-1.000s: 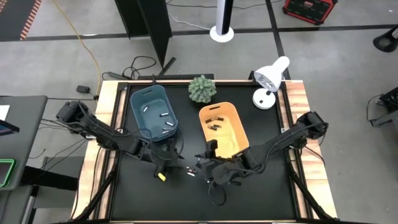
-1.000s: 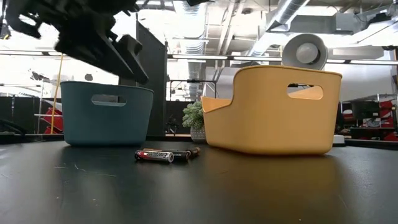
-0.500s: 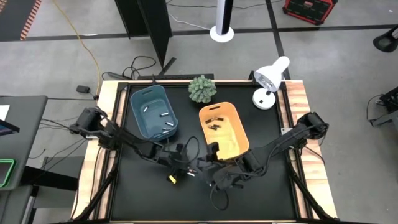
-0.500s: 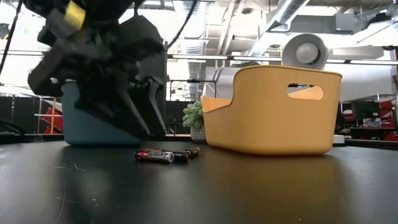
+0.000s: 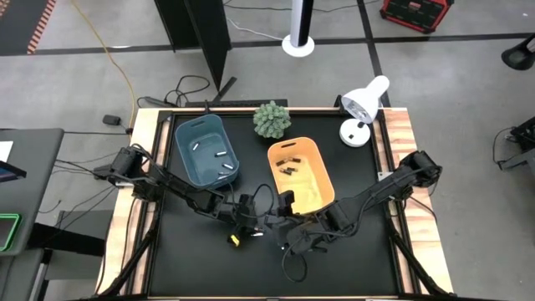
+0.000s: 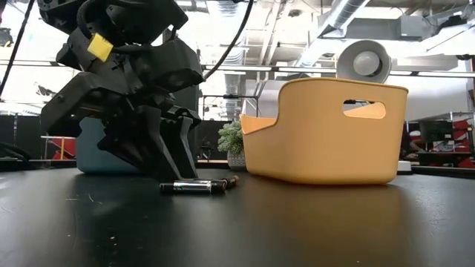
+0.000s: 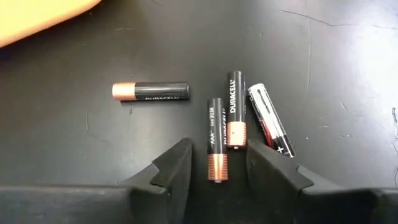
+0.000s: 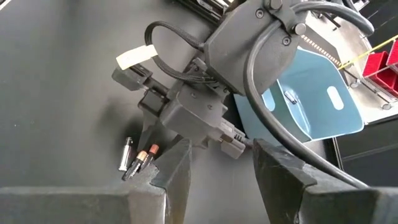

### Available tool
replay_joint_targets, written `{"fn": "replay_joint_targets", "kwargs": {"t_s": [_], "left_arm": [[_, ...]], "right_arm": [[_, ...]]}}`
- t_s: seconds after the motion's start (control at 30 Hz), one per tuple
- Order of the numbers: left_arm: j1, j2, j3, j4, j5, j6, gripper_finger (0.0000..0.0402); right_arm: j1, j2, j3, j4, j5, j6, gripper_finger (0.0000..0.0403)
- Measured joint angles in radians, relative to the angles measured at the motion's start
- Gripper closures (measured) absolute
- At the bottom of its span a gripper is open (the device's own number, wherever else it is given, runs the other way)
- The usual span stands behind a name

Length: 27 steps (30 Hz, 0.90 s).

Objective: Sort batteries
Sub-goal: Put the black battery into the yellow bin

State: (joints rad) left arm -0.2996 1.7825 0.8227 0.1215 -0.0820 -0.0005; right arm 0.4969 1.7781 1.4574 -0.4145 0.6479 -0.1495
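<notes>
left gripper [image 7: 217, 171] fingers apart, straddling a Duracell AAA battery [image 7: 216, 140] | three more batteries [image 7: 150, 91] beside | orange bin [image 6: 326, 133] near | right gripper [image 8: 217, 165] apart, waiting.

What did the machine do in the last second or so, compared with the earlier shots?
The left gripper swung from beside the blue bin toward the table's middle and came down over the loose batteries; its fingers now straddle one copper-tipped battery, not yet clamped. The right gripper, the batteries on the table and the orange bin stayed put.
</notes>
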Motion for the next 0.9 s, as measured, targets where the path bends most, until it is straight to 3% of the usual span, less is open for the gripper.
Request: {"fn": "replay_joint_targets", "kwargs": {"t_s": [0.43,0.9], "left_arm": [[0.017,0.000,0.001,-0.064,0.025,-0.006,0.0384],[0.026,-0.049,-0.005,-0.083,-0.009,0.001,0.0390]], "right_arm": [[0.000,0.000,0.000,0.000,0.000,0.002,0.0219],[0.006,0.000,0.000,-0.017,0.004,0.006,0.0219]]}}
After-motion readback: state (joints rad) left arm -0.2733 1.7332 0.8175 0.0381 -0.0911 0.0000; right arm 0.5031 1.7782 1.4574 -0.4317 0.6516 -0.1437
